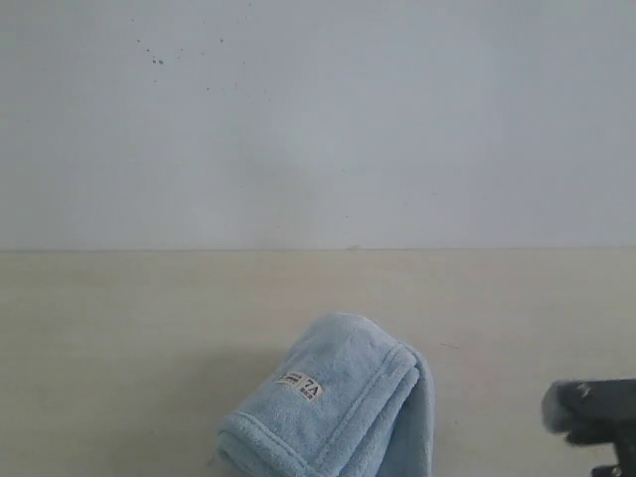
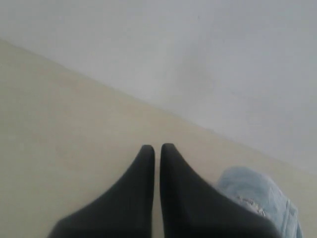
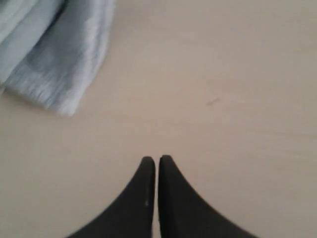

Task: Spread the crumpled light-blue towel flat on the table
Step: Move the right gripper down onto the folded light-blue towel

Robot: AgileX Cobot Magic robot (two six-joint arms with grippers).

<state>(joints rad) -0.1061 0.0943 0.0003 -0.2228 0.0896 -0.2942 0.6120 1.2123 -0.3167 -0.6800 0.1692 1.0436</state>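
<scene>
The towel [image 1: 333, 402] lies bunched and folded at the lower centre of the exterior frame on the table [image 1: 119, 328], its small white label [image 1: 301, 385] facing up. My left gripper [image 2: 157, 148] and my right gripper [image 3: 156, 161] both have their jaws nearly together, gripping nothing, with the towel near each.

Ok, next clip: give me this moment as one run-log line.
towel: bunched on table, not spread | left pincer: shut, empty | right pincer: shut, empty, short of towel
</scene>
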